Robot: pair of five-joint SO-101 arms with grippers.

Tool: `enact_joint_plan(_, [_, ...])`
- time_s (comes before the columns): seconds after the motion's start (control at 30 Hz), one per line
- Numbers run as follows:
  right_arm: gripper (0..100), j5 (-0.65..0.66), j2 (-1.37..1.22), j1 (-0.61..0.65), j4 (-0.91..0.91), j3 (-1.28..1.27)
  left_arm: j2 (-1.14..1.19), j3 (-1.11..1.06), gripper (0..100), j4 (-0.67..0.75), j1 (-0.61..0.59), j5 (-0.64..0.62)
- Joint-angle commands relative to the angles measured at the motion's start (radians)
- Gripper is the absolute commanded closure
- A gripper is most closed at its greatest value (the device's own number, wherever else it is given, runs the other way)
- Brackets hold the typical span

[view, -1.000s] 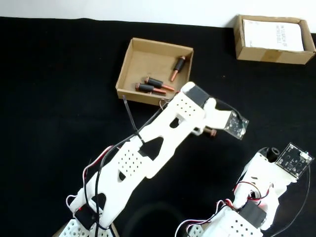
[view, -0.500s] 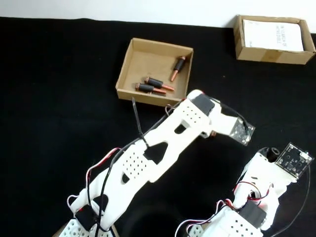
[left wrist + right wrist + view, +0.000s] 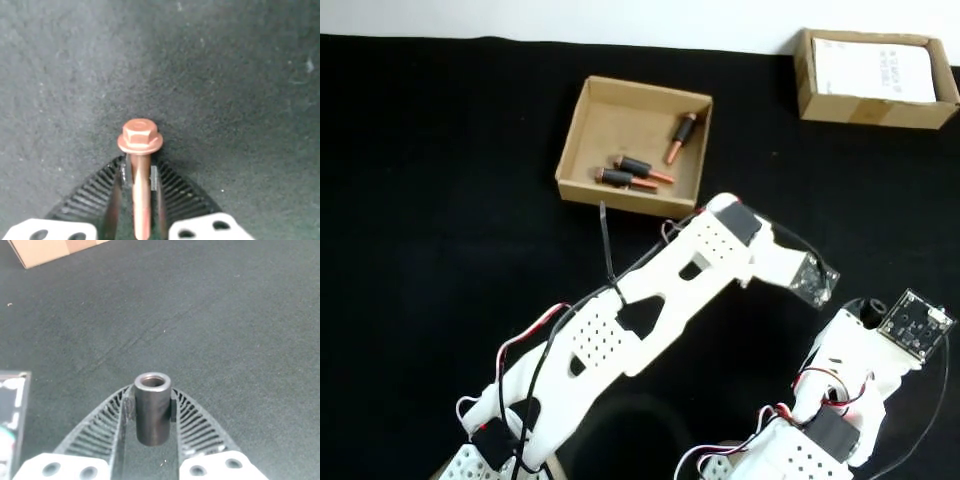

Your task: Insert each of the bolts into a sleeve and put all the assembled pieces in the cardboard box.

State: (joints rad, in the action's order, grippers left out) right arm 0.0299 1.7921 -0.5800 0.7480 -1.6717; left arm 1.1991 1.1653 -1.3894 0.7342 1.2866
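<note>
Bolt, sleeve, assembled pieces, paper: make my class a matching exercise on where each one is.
Things:
1. bolt
2. sleeve
3. assembled pieces
4. paper

Places:
A. in the cardboard box
B. in the left gripper
C. in the small box
D. in the right gripper

Pairs: 1-B, 2-D, 3-A, 4-C.

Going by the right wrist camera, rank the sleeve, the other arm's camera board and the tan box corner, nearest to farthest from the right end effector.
1. sleeve: clamped in the right end effector itself.
2. left arm's camera board: close alongside.
3. tan box corner: farthest, well beyond the board.
</note>
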Motion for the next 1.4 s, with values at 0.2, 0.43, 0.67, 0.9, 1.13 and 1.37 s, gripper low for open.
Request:
enact_joint_plan(0.2, [99.2, 0.002, 0.012, -0.002, -0.021, -0.139, -0.127, 0.366, 99, -0.144, -0.013, -0.557])
enact_joint_plan(0.43, [99.2, -0.003, 0.012, 0.142, -0.019, 0.053, -0.249, 0.493, 99, -0.353, -0.025, -0.664])
enact_joint_plan(0.67, [99.2, -0.002, 0.008, 0.499, -0.007, 0.272, -0.559, 0.498, 99, -0.37, -0.105, -0.875])
enact_joint_plan(0.9, [99.2, -0.003, 0.012, 0.714, 0.119, 0.341, -0.822, 0.495, 99, -0.373, -0.122, -1.171])
enact_joint_plan(1.13, [99.2, -0.005, 0.012, 0.808, 0.114, 0.34, -0.898, 0.495, 99, -0.377, -0.134, -1.432])
enact_joint_plan(1.37, [99.2, -0.008, 0.012, 0.819, 0.113, 0.364, -0.9, 0.495, 99, -0.379, -0.09, -1.633])
